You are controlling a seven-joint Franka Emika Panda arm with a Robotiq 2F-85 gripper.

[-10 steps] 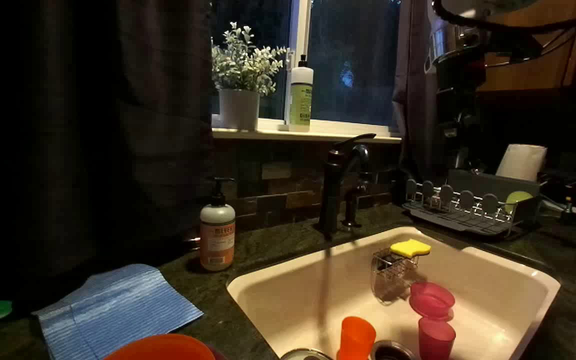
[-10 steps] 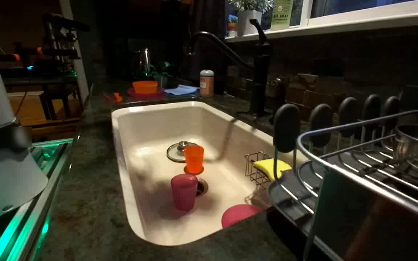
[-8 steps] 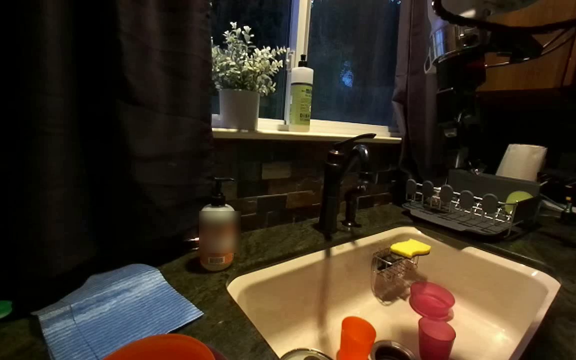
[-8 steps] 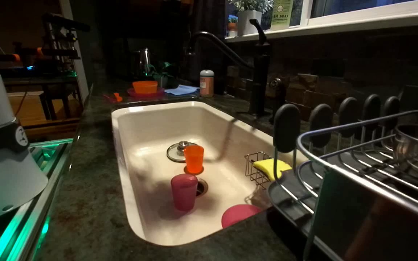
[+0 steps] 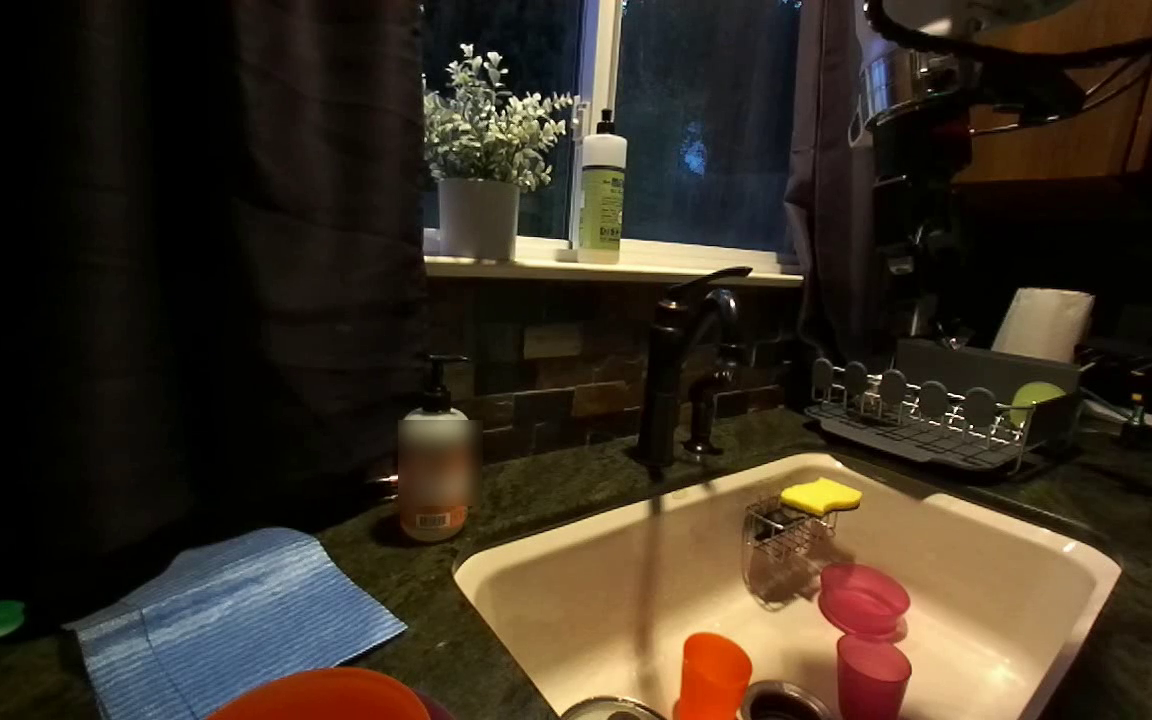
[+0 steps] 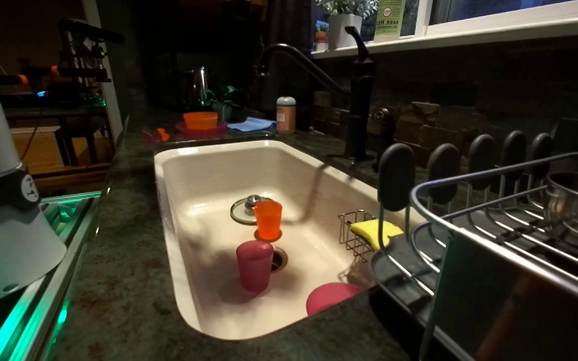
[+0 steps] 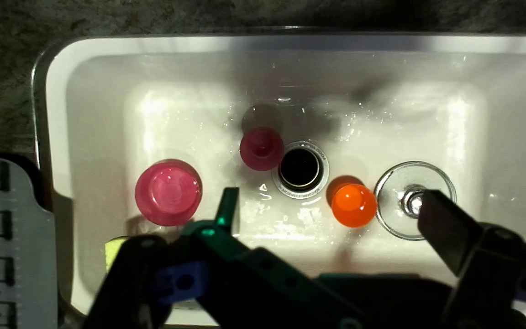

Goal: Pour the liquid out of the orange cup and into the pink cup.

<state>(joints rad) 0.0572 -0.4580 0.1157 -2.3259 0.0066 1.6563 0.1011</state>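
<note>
The orange cup point(image 6: 269, 220) stands upright on the sink floor beside the drain, in view in both exterior views and as an orange round point(image 7: 354, 205) from above. Nearer the drain's opposite side is the pink cup point(image 6: 255, 265), also upright; the wrist view shows its open top point(image 7: 262, 148). Whether either holds liquid I cannot tell. My gripper point(image 7: 331, 195) hangs well above the sink, fingers spread wide with nothing held; the orange cup appears below, between its fingertips. In an exterior view the dark arm point(image 5: 921, 200) comes down at the upper right, its fingertips lost in shadow.
A glass lid point(image 7: 393, 205) lies against the orange cup's far side. A pink bowl point(image 7: 168, 192) sits in the sink near the yellow sponge point(image 5: 821, 496) on its wire holder. The faucet point(image 6: 314, 70) reaches over the sink; a dish rack point(image 6: 469, 225) stands beside it.
</note>
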